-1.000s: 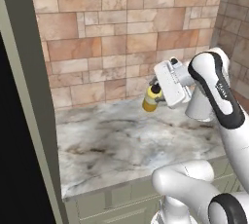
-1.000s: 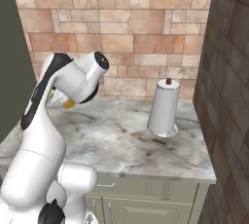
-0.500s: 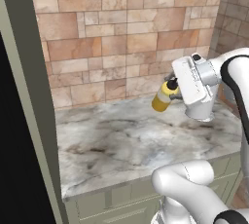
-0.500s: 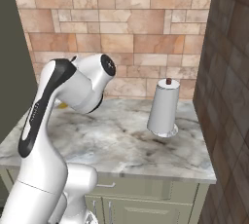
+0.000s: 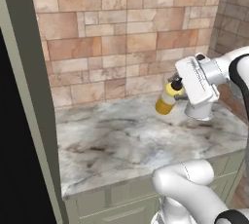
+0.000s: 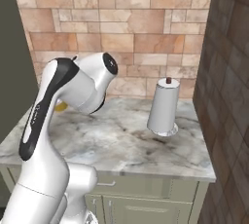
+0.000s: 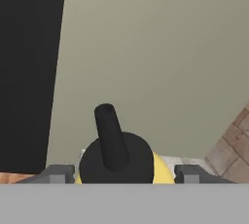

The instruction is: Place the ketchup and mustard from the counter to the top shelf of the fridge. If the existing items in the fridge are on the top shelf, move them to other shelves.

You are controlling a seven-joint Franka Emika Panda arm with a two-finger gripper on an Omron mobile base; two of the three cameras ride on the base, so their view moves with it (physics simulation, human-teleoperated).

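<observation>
In the left base view the gripper (image 5: 176, 91) is clamped on the mustard (image 5: 167, 100), which hangs tilted in the air above the far right part of the counter (image 5: 121, 140), nozzle end toward the hand and base pointing down and left; the dark fridge (image 5: 19, 135) side fills the left edge, well apart from the bottle. In the right base view the arm's big white joint hides the hand, and just a sliver of the mustard (image 6: 60, 105) peeks out at its left, above the counter (image 6: 136, 145); a paper towel roll (image 6: 163, 107) stands on the right side of the slab, well apart. In the hand view the black nozzle and yellow shoulder of the mustard (image 7: 119, 157) sit between the two fingertips (image 7: 57, 173), which press at either side, with a pale panel and a black strip beyond. From here the risks look these: the bottle is held tilted and near its top, so a quick swing toward the fridge could let it pivot or slip out; and the long reach left could knock the bottle against the fridge's side panel before it gets to the top shelf.
</observation>
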